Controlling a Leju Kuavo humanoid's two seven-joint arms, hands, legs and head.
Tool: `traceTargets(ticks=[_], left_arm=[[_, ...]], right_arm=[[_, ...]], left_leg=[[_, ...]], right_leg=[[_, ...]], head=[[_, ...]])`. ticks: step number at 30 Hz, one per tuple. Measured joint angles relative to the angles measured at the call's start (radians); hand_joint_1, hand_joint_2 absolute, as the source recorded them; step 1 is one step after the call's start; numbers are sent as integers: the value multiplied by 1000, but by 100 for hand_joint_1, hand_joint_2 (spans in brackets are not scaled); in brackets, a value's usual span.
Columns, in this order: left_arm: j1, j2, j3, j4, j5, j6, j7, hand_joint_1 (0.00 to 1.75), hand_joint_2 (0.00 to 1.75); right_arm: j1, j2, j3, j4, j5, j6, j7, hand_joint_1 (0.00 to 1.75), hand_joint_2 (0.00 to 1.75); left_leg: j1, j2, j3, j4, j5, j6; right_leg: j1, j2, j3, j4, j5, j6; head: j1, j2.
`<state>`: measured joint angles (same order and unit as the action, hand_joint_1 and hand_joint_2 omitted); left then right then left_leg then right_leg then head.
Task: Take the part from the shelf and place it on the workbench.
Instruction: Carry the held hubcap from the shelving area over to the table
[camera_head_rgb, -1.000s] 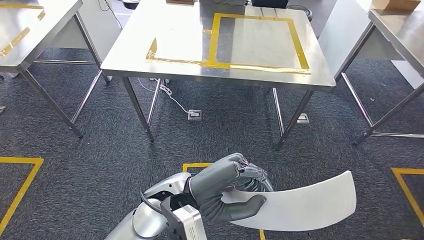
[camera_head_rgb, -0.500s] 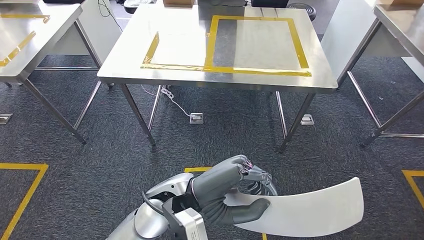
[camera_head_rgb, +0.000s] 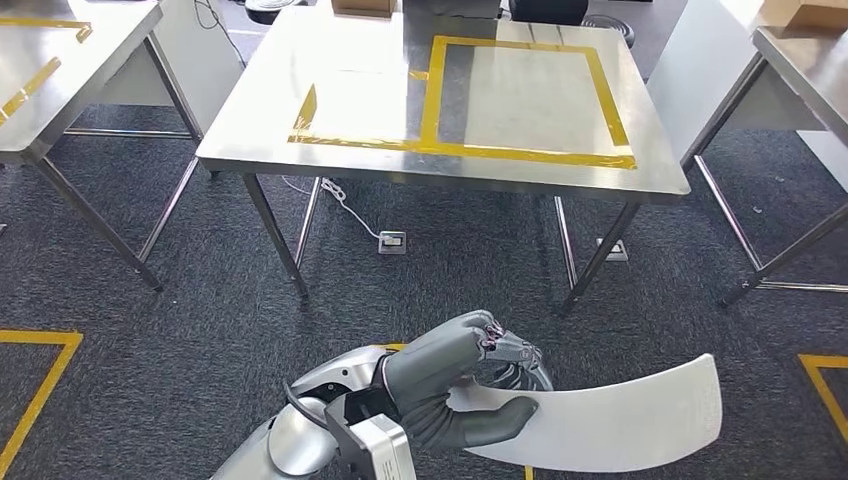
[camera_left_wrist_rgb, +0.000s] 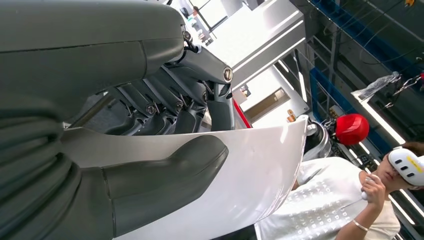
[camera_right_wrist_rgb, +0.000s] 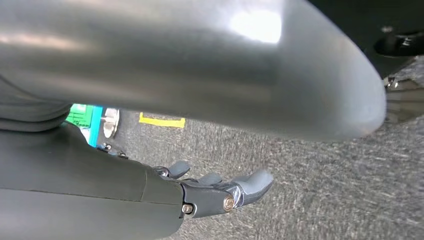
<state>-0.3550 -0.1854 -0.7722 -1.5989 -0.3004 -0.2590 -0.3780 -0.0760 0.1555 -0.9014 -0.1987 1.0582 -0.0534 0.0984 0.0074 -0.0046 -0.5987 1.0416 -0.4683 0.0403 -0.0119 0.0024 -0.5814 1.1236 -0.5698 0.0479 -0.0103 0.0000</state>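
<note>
Firmly in left hand (camera_head_rgb: 450, 385) — curved white part (camera_head_rgb: 610, 415) jutting rightward

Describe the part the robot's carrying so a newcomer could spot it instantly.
In the head view, look below the steel workbench, over the dark carpet. The left hand grips a thin, curved white panel by one end. It is the only white curved sheet there.

The left hand (camera_head_rgb: 462, 385) covers one end of the white part (camera_head_rgb: 610, 420), whose lower edge stays inside the head picture
</note>
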Motion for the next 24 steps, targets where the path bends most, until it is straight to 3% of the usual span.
traceTargets(ticks=[2, 3, 4, 6, 8, 9, 11, 14, 15, 17, 18, 19, 20, 22, 24], left_arm=[[1, 0, 0, 1, 0, -1, 0, 175, 175], [3, 0, 0, 1, 0, -2, 0, 175, 175], [3, 0, 0, 1, 0, -2, 0, 175, 175], [4, 0, 0, 1, 0, -2, 0, 175, 175], [3, 0, 0, 0, 0, -2, 1, 175, 175], [3, 0, 0, 0, 0, -2, 1, 175, 175], [3, 0, 0, -1, 0, -2, 1, 175, 175], [2, 0, 0, -7, 0, -2, 1, 175, 175], [2, 0, -1, -8, 0, -2, 2, 175, 175], [5, 4, -1, -8, 0, -1, 5, 175, 175], [8, 7, -1, -8, 0, 0, 7, 175, 175], [10, 11, -1, -8, 0, 1, 8, 175, 175], [11, 13, -1, -8, 0, 2, 9, 175, 175], [11, 17, -1, -10, -1, 3, 10, 175, 175], [13, 19, -1, -13, -3, 5, 12, 175, 175]], right_arm=[[2, 0, 0, 0, 0, 0, -1, 0, 0], [4, 0, 0, 0, 0, 0, -1, 0, 0], [5, 0, 0, 0, 0, 0, -1, 0, 0], [6, 0, 0, 0, 2, 0, -3, 0, 0], [4, 0, 0, 0, 3, 0, -7, 0, 0], [3, -1, 0, 0, 4, 0, -8, 0, 0], [2, -1, 0, 0, 3, 0, -11, 0, 0], [4, 0, 0, 0, 3, 0, -13, 0, 0], [3, 0, 0, 0, 4, 0, -13, 0, 0], [2, 0, 0, 0, 8, 0, -12, 0, 0], [3, 0, 0, 0, 10, 0, -11, 0, 0], [3, 0, 0, 0, 12, 0, -11, 0, 0], [4, 0, 0, 0, 13, 0, -11, 0, 0], [5, 0, 0, 0, 16, 0, -11, 0, 0], [3, 0, 0, 0, 20, 0, -12, 0, 0]], left_leg=[[-1, 1, 5, 0, -8, 5], [-2, 0, 9, 0, -12, 6], [-3, -2, 15, 0, -17, 6], [-3, -5, 31, 0, -29, 2], [-6, -6, 44, 1, -41, -6], [-7, -6, 47, 0, -46, -12], [-7, -6, 51, -4, -53, -23], [-6, -3, 46, 28, -75, -40], [-6, -3, 22, 76, -96, -45], [-3, -2, -54, 205, -143, -52], [-2, -2, -88, 253, -151, -54], [-1, -2, -106, 268, -139, -56], [0, -2, -104, 242, -105, -56], [1, 0, -58, 115, -19, -52], [-1, 1, -15, 17, 17, -43]], right_leg=[[0, 0, -86, 135, -42, 5], [0, 0, -120, 176, -42, 5], [0, 0, -135, 179, -21, 3], [2, 0, -105, 74, 67, -5], [7, 0, -54, -52, 125, -17], [11, 0, -40, -86, 133, -22], [15, 1, -33, -99, 125, -30], [6, 1, -13, -114, 121, -46], [3, 0, -5, -118, 119, -51], [3, -1, 7, -119, 108, -58], [3, 0, 12, -119, 103, -58], [3, 0, 18, -118, 97, -57], [3, 1, 27, -118, 91, -55], [3, 2, 45, -116, 77, -49], [6, 2, 54, -112, 63, -38]], head=[[3, 0], [3, 0], [4, 0], [5, 0], [6, 0], [6, 0], [6, 0], [2, 0], [-1, 0], [-5, 0], [-5, 0], [-5, 0], [-6, 0], [-6, 0], [-7, 0]])
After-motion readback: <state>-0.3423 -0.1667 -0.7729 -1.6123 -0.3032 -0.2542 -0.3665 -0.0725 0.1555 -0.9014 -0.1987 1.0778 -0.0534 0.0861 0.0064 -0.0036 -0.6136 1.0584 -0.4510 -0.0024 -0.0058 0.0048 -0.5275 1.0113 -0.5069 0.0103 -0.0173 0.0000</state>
